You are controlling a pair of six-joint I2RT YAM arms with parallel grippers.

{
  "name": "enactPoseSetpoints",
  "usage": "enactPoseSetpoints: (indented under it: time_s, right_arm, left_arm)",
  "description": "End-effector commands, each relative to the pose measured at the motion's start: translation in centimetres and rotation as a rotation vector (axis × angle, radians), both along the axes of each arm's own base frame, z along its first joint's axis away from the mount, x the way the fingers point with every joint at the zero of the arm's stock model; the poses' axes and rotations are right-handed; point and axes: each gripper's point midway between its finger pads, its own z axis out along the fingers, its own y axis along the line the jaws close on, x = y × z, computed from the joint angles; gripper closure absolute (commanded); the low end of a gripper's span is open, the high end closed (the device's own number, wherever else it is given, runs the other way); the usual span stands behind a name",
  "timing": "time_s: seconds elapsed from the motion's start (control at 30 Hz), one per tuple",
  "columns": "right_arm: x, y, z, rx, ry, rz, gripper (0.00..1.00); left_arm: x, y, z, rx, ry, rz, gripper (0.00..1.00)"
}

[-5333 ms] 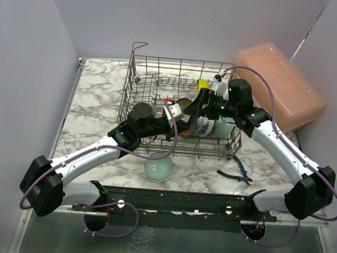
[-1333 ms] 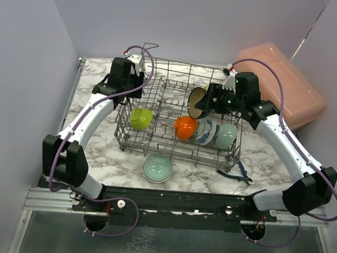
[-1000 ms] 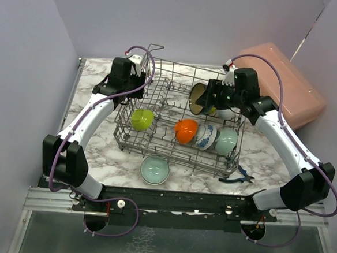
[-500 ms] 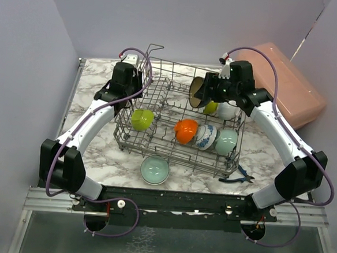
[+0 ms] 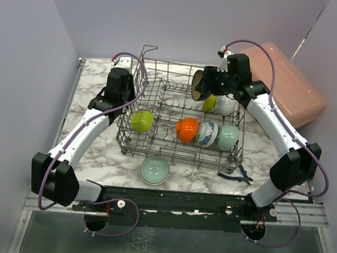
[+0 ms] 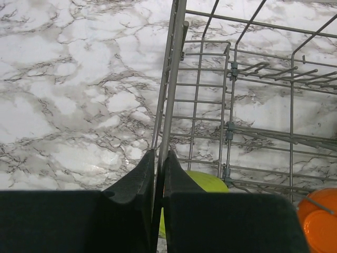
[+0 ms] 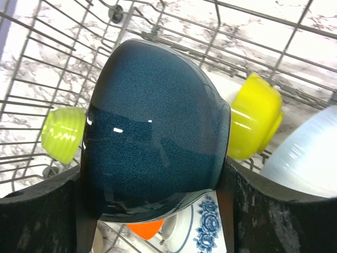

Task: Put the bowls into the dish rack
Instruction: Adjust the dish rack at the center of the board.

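Beside the rack's left wall, the left claw is pressed together on the upright side wire of the dish rack, one finger on each side of it; I judge this grip is there to steady the rack while the other arm loads; just past that claw's fingertips and inside the wall, a lime green bowl lies tipped among the tines, its lower part cut off by the claw's own fingers; in the overhead view the pinch itself is hidden under the wrist; well apart from both claws, outside the rack on its near side, a mint green bowl sits upright on the marble table, not yet loaded; below the right claw, an orange bowl, a blue-patterned bowl and a second mint bowl stand on edge in a row; the right claw is spread wide around the dark teal bowl, pinching it from opposite sides, tipped on its side over the rack's far row, probably so it can slot between tines; just beyond it sit a yellow-green bowl and a white bowl, the latter cut by the frame edge; whether the teal bowl touches any wire I cannot tell.
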Motion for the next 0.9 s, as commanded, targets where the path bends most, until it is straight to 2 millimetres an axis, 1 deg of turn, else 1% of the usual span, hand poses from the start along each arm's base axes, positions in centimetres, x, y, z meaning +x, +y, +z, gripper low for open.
enactPoseSetpoints:
  time_s: [0.0, 0.1, 0.2, 0.4, 0.5, 0.6, 0.63, 0.7, 0.77, 0.8, 0.83, 0.87]
  right_arm:
    - [1.3, -1.3, 2.8, -0.039, -0.107, -0.064, 1.0]
    - [0.9, -2.7, 3.5, -0.066, -0.144, -0.116, 1.0]
    - [0.6, -3.0, 3.5, -0.075, -0.145, -0.117, 1.0]
    - [0.4, -2.3, 3.0, -0.056, -0.129, -0.08, 1.0]
    - [0.5, -2.0, 3.0, -0.059, -0.124, -0.069, 1.0]
    - [0.6, -1.7, 2.8, -0.061, -0.121, -0.058, 1.0]
    - [0.7, -1.6, 2.8, -0.061, -0.12, -0.054, 1.0]
    - [0.8, -1.2, 2.7, -0.065, -0.114, -0.045, 1.0]
    - [0.9, -0.7, 2.5, -0.077, -0.106, -0.035, 1.0]
    - [0.9, -0.4, 2.4, -0.087, -0.103, -0.032, 1.0]
    - [1.0, -0.3, 2.4, -0.1, -0.103, -0.034, 1.0]
    - [1.1, -0.1, 2.2, -0.107, -0.1, -0.033, 1.0]
  left_arm:
    - [0.0, 4.0, 1.7, 0.032, -0.067, 0.187, 1.0]
    - [-0.2, 4.2, 1.3, 0.047, -0.041, 0.187, 1.0]
    - [-0.9, 5.3, 1.1, 0.042, -0.032, 0.252, 1.0]
    - [-3.0, 6.7, 0.9, -0.043, -0.064, 0.367, 1.0]
    - [-3.8, 7.0, 0.8, -0.08, -0.085, 0.395, 1.0]
    - [-4.1, 6.9, 0.6, -0.09, -0.092, 0.381, 1.0]
    - [-4.0, 6.6, 0.6, -0.097, -0.098, 0.366, 0.97]
    - [-3.7, 5.8, 1.0, -0.116, -0.118, 0.318, 0.83]
    - [-3.1, 5.0, 1.6, -0.128, -0.133, 0.27, 0.75]
    - [-2.8, 4.5, 2.1, -0.134, -0.141, 0.247, 0.66]
    - [-2.4, 4.1, 2.6, -0.14, -0.147, 0.23, 0.54]
    - [-2.1, 3.7, 3.1, -0.142, -0.152, 0.209, 0.47]
